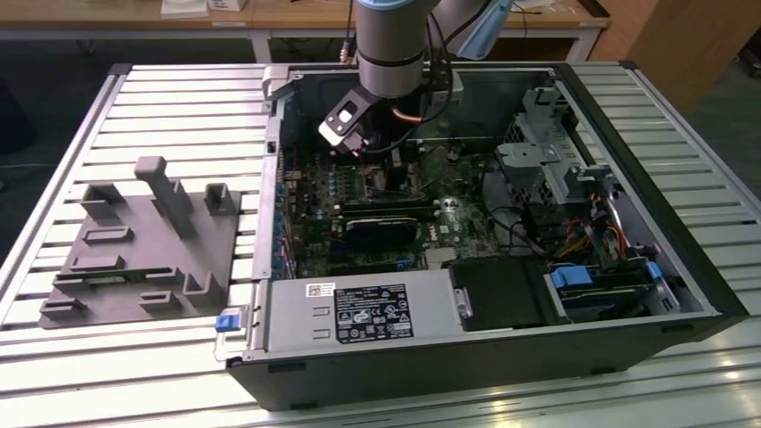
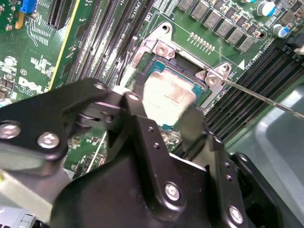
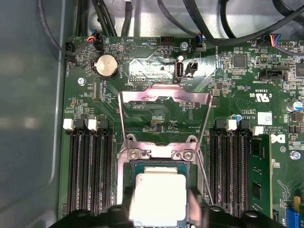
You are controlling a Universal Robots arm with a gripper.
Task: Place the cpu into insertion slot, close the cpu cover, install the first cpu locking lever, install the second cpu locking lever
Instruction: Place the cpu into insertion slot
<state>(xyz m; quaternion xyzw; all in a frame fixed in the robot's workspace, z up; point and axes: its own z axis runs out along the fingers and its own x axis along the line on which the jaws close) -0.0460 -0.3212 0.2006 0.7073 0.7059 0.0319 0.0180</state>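
Gripper [image 3: 160, 210] still open, closing on the cpu [image 3: 159, 194] by two opposite edges | cpu level between the fingertips, directly over the insertion slot [image 2: 184, 61], mid circuit board [image 3: 228, 85] | cpu cover [image 3: 164, 95] swung open, lying beyond the slot's hinge edge

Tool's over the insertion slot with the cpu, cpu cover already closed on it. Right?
No: the first wrist view shows the cpu cover open, folded back off the insertion slot. The tool is over the slot with the cpu.
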